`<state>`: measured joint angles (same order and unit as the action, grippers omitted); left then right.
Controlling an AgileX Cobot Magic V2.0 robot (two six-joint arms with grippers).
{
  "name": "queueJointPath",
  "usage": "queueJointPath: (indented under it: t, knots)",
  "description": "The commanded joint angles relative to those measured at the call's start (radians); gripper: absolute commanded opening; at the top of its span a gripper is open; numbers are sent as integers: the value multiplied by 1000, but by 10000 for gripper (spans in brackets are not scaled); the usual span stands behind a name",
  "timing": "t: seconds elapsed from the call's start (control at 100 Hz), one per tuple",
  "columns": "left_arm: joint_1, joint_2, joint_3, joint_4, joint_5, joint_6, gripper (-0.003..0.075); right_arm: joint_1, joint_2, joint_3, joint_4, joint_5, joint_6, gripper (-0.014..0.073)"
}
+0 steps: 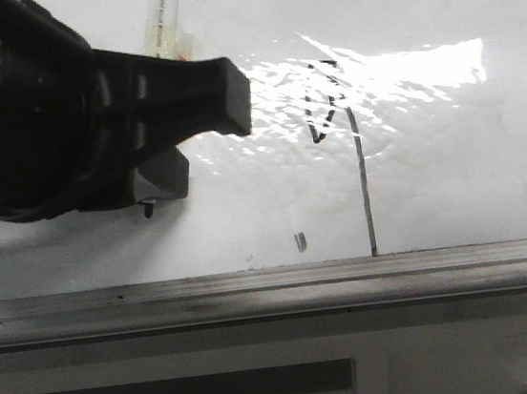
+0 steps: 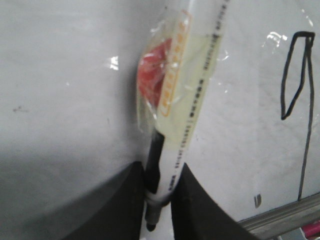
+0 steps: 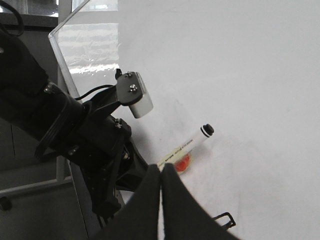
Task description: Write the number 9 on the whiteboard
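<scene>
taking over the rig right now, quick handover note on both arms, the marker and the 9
Left pincer: shut on the marker, held just in front of the whiteboard, to the left of the drawn figure; whether the tip touches cannot be told.
Right pincer: shut, holding nothing, off to the side.
Done: the number 9 is on the board, a narrow angular loop and a long stem reaching the grey ledge.
Left: probably only drawing the marker back; check the loop reads clearly under the glare.

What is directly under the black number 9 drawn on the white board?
Under the thin black number 9 on the glossy whiteboard, the stem ends at the grey metal ledge. A small dark smudge sits lower left. Nothing there is covered.
</scene>
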<state>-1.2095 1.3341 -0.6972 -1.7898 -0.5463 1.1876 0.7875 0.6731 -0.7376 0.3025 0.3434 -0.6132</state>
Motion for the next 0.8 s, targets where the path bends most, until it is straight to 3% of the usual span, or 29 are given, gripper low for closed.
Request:
queueJointPath:
  t: [0.0, 0.14, 0.34, 0.59, 0.79]
  knots:
    - [-7, 4, -24, 24, -15, -4, -21, -6, -5, -24, -2, -67, -1, -61]
    - [-7, 43, -26, 40, -25, -24, -21, -6, -5, -24, -2, -67, -1, -61]
    - [-7, 51, -26, 136, -78, -217, -20, -6, -5, -24, -2, -65, -1, -61]
    - [45, 51, -26, 138, -39, -237, -20, -6, -5, -24, -2, -65, -1, -61]
    - [146, 51, -26, 138, 166, -237, -20, -6, -5, -24, -2, -65, -1, -61]
